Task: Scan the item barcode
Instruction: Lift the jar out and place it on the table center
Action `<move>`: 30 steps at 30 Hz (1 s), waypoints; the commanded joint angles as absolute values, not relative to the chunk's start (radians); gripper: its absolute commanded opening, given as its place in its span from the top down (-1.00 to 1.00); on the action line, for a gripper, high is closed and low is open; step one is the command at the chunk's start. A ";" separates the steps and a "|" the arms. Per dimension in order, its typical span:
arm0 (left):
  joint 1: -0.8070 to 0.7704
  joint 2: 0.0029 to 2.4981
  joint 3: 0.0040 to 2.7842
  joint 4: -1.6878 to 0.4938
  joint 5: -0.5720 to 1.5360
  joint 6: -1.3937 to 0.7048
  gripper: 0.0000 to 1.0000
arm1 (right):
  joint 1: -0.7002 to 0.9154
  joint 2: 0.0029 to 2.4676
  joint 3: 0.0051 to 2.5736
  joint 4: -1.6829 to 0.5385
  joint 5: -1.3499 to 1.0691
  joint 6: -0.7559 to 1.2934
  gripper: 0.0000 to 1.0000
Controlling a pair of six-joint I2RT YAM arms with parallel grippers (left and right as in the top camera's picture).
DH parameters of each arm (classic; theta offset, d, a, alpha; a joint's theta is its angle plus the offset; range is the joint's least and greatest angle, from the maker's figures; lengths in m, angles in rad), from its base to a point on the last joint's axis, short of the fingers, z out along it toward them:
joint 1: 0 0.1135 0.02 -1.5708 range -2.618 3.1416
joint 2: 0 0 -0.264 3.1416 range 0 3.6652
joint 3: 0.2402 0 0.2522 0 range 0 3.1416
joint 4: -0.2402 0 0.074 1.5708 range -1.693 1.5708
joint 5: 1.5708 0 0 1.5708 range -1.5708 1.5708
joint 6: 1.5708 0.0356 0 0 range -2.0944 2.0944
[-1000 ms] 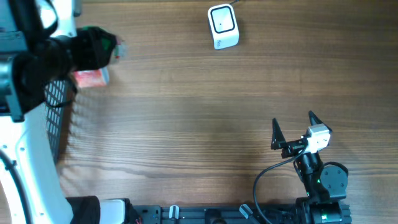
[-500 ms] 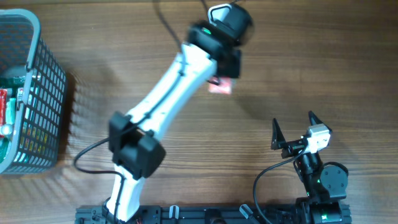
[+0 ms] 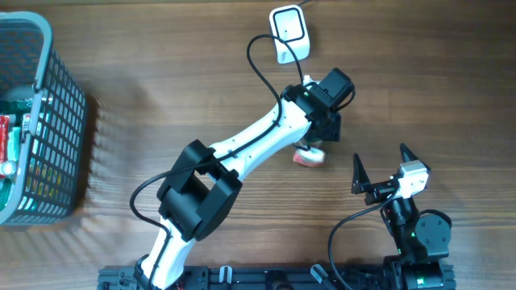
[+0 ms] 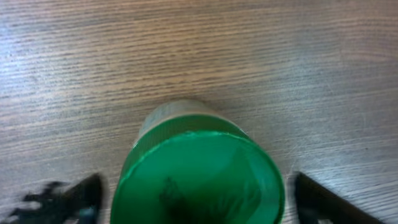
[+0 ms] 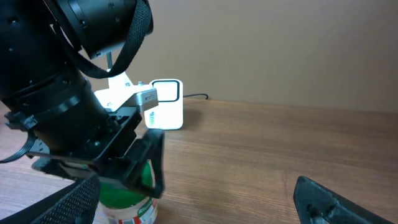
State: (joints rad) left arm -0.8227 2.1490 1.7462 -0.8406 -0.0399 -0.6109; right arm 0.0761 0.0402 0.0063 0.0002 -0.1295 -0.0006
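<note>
Near the scanner (image 3: pixel 289 32), left arm (image 3: pixel 258 145) covering green-lidded jar (image 4: pixel 199 180), basket (image 3: pixel 68 137) far left

The left arm (image 3: pixel 250 149) reaches diagonally over the middle of the counter (image 3: pixel 161 97), left claw (image 3: pixel 311 147) pointing down — jaws spread wide. The right claw (image 3: pixel 379 159) sits by the near right corner, jaws parted.
</note>
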 commanded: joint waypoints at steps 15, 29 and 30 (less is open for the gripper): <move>-0.367 1.629 2.038 -1.141 -0.383 -0.453 -1.00 | 0.080 0.036 0.006 0.006 -0.120 0.001 -0.99; 0.821 1.595 1.865 -1.357 -0.175 -0.070 -1.00 | 0.080 0.036 0.006 0.006 -0.120 0.001 -0.99; 0.822 1.625 1.864 -1.359 -0.175 -0.022 -1.00 | 0.080 0.036 0.006 0.006 -0.120 0.001 -0.99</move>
State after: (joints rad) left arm 0.8066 1.5410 1.8915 -1.3666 -0.1993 -0.2703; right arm 0.0799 0.0402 0.0063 0.0002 -0.1291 -0.0006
